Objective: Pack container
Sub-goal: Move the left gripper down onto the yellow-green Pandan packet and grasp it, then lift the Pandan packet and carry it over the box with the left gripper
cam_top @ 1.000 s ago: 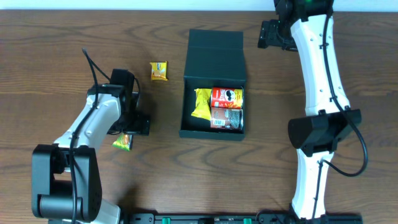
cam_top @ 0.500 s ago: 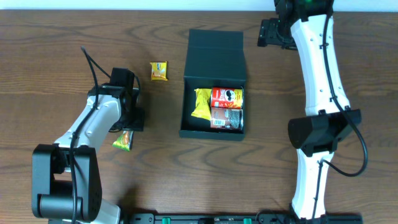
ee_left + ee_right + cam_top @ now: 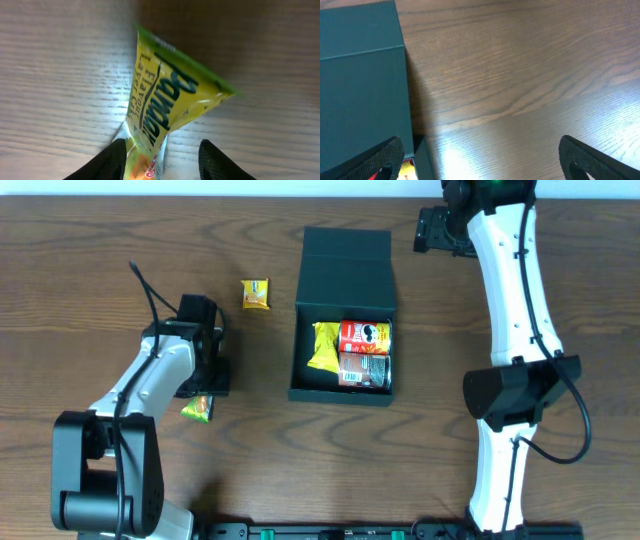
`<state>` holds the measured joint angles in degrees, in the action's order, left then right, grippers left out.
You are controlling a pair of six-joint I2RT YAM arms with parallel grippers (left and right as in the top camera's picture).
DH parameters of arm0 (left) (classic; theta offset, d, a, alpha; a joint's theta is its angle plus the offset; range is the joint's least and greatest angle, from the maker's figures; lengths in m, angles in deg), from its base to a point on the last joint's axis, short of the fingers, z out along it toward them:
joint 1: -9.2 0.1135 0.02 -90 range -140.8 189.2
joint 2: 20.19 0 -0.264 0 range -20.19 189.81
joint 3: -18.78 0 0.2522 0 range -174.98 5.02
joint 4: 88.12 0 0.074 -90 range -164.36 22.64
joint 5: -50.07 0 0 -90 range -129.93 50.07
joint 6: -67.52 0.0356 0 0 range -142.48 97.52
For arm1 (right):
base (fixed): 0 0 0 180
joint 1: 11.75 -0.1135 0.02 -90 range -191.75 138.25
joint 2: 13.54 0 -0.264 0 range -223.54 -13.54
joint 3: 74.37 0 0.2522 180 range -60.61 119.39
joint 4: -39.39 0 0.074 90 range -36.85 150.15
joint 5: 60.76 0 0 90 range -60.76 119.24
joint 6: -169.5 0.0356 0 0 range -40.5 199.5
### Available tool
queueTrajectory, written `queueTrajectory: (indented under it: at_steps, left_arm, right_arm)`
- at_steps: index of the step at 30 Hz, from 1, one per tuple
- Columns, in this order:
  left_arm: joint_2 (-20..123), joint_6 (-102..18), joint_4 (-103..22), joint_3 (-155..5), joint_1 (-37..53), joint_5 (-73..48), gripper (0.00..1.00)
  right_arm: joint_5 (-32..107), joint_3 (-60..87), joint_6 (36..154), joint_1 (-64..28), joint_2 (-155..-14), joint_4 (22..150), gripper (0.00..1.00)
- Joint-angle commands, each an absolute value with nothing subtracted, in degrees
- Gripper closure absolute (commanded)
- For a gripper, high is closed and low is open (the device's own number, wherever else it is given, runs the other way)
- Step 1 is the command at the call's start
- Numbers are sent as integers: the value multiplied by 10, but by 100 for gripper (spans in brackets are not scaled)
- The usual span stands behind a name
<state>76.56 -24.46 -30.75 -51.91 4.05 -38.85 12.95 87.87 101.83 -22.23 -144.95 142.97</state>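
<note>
table (image 3: 90,250): wood, bare under the right pincer (image 3: 482,155). Only the left arm has moved over it in the last second.
container (image 3: 345,260): dark box with its flap lid laid open. It sits just beside the right pincer and well apart from the left pincer (image 3: 162,162), across bare table. Same spot as a second ago.
right pincer: spread wide, empty, hovering beside the lid. We see no change in it.
left pincer: low over the pandan packet (image 3: 165,105). Its jaws have come in from full spread to roughly half and now straddle the packet's lower end. One finger touches the packet's edge and a gap shows on the other side, so we call it not yet pinching.
Pringles can (image 3: 365,336): red, lying in the container, touching a darker can (image 3: 365,369). Both are clear of either pincer and have not moved.
yellow bag (image 3: 325,347): in the container, beside the cans on the side toward the left pincer.
loose yellow packet (image 3: 256,294): on the table between the left pincer and the lid, untouched.
pandan packet: green-yellow, on the table, with most of it sticking out ahead of the fingertips.
change: the left jaws are closing and the arm has nudged over the packet.
meaning: we judge a pick is under way. Two loose packets remain outside, so packing is unfinished.
risk: the grip is on the packet's very end, so it may slip or swing.
</note>
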Motion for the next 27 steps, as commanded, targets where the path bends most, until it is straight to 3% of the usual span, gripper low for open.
queueTrajectory:
  at_steps: [1, 4, 9, 13, 27]
  left_arm:
    - [757, -259, -310, -514, 39, -389, 57]
    - [757, -259, -314, -514, 39, -391, 71]
    - [757, -259, -314, -514, 39, -391, 77]
    - [757, -260, -314, -514, 39, -390, 93]
    - [757, -312, -306, -535, 39, -390, 94]
  right_arm:
    - [128, 886, 1010, -221, -1447, 1428, 1]
    - [128, 886, 1004, -221, -1447, 1427, 1]
    - [128, 886, 1000, -221, -1447, 1428, 1]
    - [128, 886, 1000, -221, -1447, 1428, 1]
    - [128, 886, 1000, -221, -1447, 1417, 1]
